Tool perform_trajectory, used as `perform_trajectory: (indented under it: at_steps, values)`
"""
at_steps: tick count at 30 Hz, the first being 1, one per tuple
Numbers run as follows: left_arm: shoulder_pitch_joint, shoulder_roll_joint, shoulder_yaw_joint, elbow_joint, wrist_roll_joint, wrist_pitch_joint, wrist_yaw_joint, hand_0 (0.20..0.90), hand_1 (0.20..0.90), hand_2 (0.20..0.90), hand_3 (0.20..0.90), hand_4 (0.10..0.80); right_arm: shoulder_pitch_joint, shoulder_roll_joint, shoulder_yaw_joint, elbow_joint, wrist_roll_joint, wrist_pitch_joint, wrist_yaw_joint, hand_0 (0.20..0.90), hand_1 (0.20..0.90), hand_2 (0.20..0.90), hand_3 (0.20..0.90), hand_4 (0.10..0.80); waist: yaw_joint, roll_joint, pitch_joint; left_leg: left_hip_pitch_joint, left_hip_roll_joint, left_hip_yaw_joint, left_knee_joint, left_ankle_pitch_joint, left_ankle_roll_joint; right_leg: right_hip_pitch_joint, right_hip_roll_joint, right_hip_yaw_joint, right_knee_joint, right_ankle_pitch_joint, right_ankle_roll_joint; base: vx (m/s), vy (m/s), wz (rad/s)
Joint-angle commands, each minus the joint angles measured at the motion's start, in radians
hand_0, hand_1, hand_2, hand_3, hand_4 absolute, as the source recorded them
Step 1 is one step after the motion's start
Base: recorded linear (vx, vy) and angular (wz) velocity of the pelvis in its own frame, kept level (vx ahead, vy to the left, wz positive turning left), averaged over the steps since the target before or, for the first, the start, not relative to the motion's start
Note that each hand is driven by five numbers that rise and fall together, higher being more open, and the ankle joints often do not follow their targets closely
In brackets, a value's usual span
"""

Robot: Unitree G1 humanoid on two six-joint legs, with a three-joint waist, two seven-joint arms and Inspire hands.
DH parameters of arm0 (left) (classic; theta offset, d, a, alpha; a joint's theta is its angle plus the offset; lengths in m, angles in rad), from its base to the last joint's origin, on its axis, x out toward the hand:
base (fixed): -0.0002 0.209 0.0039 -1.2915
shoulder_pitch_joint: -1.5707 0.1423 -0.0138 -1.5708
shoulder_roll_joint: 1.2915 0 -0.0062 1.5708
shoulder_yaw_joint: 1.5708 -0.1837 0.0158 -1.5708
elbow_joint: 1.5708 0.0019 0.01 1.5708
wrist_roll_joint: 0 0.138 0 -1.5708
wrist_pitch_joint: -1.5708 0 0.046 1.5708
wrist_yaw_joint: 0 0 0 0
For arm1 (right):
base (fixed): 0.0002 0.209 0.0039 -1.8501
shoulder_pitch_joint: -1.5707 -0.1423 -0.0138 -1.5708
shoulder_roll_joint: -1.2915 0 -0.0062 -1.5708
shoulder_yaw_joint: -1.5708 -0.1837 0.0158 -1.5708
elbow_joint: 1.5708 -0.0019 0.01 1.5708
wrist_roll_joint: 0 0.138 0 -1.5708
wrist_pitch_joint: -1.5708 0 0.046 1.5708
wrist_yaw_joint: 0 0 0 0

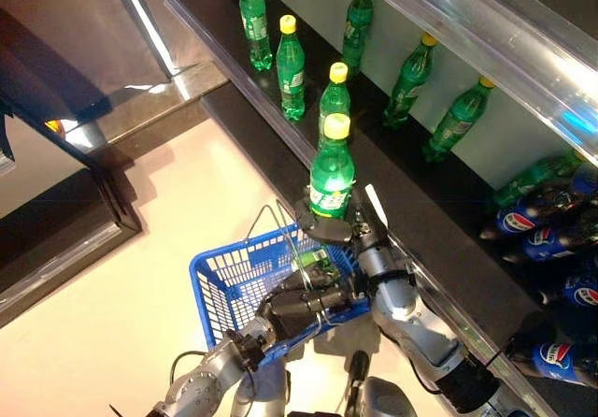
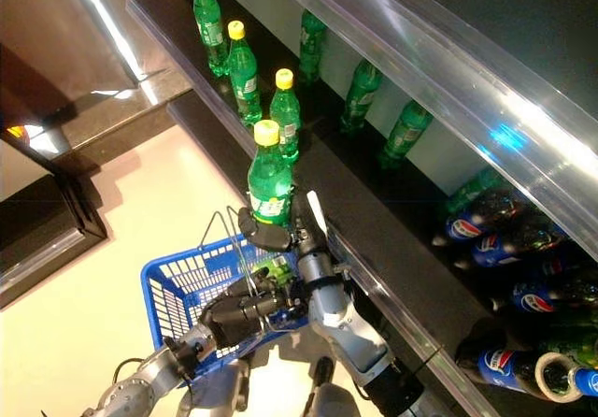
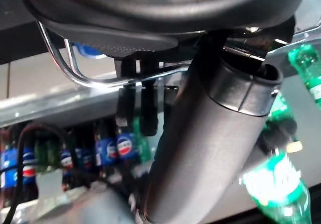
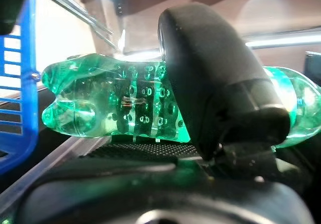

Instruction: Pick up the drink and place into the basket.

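Note:
My right hand (image 1: 343,227) is shut on a green drink bottle (image 1: 332,169) with a yellow cap, held upright by its lower body just in front of the shelf edge. In the right wrist view the thumb (image 4: 210,83) wraps across the bottle (image 4: 115,106). Below and to the left hangs a blue plastic basket (image 1: 220,281). My left hand (image 1: 299,300) is shut on its wire handle (image 3: 75,73). The bottle stands above the basket's far right corner. Something green (image 2: 271,267) shows inside the basket by that corner.
A dark shelf (image 1: 420,202) runs diagonally on the right, holding several upright green bottles (image 1: 291,62) and, further right, dark cola bottles (image 1: 551,239). A shiny upper shelf rail (image 1: 505,34) overhangs them. Pale floor (image 1: 121,323) lies left of the basket.

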Motion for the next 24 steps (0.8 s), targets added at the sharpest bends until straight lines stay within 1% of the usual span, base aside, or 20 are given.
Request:
perform_trajectory:
  at_steps: [1, 5, 9, 12, 15, 18, 21, 24]
  values:
    - [-0.039, -0.145, -0.062, -0.393, -0.058, -0.090, -0.320, 0.300, 0.300, 0.300, 0.200, 0.100, -0.022, 0.044, 0.071, -0.005, -0.011, -0.123, -0.028, 0.300, 0.300, 0.300, 0.200, 0.100, 0.003, 0.014, -0.331, 0.024, 0.053, 0.043, 0.076, -0.068, -0.042, -0.059, -0.098, -0.035, 0.006, 0.126, 0.039, 0.027, 0.034, 0.05]
    - [-0.028, -0.144, -0.058, -0.408, -0.059, -0.084, -0.327, 0.300, 0.300, 0.300, 0.200, 0.100, -0.024, 0.047, 0.066, -0.011, -0.027, -0.112, -0.046, 0.300, 0.300, 0.300, 0.200, 0.100, 0.006, 0.016, -0.329, 0.020, 0.047, 0.045, 0.088, -0.074, -0.040, -0.064, -0.105, -0.044, 0.016, 0.126, 0.042, 0.020, 0.031, 0.04]
    - [-0.021, -0.138, -0.051, -0.417, -0.051, -0.098, -0.317, 0.300, 0.300, 0.300, 0.200, 0.100, -0.020, 0.044, 0.061, -0.010, -0.038, -0.100, -0.066, 0.300, 0.300, 0.300, 0.200, 0.100, 0.007, 0.020, -0.328, 0.016, 0.045, 0.051, 0.100, -0.078, -0.039, -0.071, -0.112, -0.046, 0.024, 0.128, 0.047, 0.020, 0.030, 0.11]
    - [-0.018, -0.135, -0.034, -0.413, -0.054, -0.121, -0.307, 0.300, 0.300, 0.300, 0.200, 0.100, -0.001, 0.036, 0.046, -0.017, -0.036, -0.096, -0.091, 0.300, 0.300, 0.300, 0.200, 0.100, 0.004, 0.020, -0.326, 0.012, 0.044, 0.056, 0.113, -0.084, -0.038, -0.076, -0.117, -0.043, 0.029, 0.130, 0.053, 0.000, 0.000, 0.00]
    - [-0.003, -0.134, -0.007, -0.424, -0.057, -0.122, -0.324, 0.300, 0.300, 0.300, 0.200, 0.100, 0.018, 0.030, 0.033, -0.021, -0.032, -0.091, -0.102, 0.300, 0.300, 0.300, 0.200, 0.100, 0.002, 0.020, -0.324, 0.010, 0.044, 0.057, 0.119, -0.087, -0.037, -0.081, -0.118, -0.038, 0.033, 0.129, 0.053, 0.000, 0.000, 0.00]
    - [0.008, -0.133, 0.017, -0.449, -0.050, -0.133, -0.338, 0.300, 0.300, 0.300, 0.200, 0.100, 0.044, 0.033, 0.019, -0.004, -0.019, -0.101, -0.115, 0.300, 0.300, 0.300, 0.200, 0.100, -0.001, 0.023, -0.322, 0.010, 0.045, 0.061, 0.122, -0.089, -0.036, -0.086, -0.119, -0.031, 0.037, 0.127, 0.054, 0.000, 0.000, 0.00]
    - [0.000, -0.139, 0.020, -0.464, -0.042, -0.142, -0.337, 0.300, 0.300, 0.300, 0.200, 0.100, 0.065, 0.042, 0.013, 0.020, -0.005, -0.116, -0.143, 0.300, 0.300, 0.300, 0.200, 0.100, -0.004, 0.025, -0.315, 0.000, 0.045, 0.062, 0.134, -0.090, -0.033, -0.097, -0.121, -0.028, 0.046, 0.128, 0.054, -0.010, 0.003, 0.00]
    - [-0.009, -0.147, 0.028, -0.469, -0.046, -0.134, -0.325, 0.300, 0.300, 0.300, 0.200, 0.100, 0.079, 0.056, 0.000, 0.048, 0.006, -0.130, -0.167, 0.300, 0.300, 0.300, 0.200, 0.100, -0.005, 0.029, -0.307, -0.005, 0.044, 0.059, 0.140, -0.090, -0.032, -0.102, -0.123, -0.029, 0.054, 0.129, 0.053, 0.000, 0.000, 0.00]
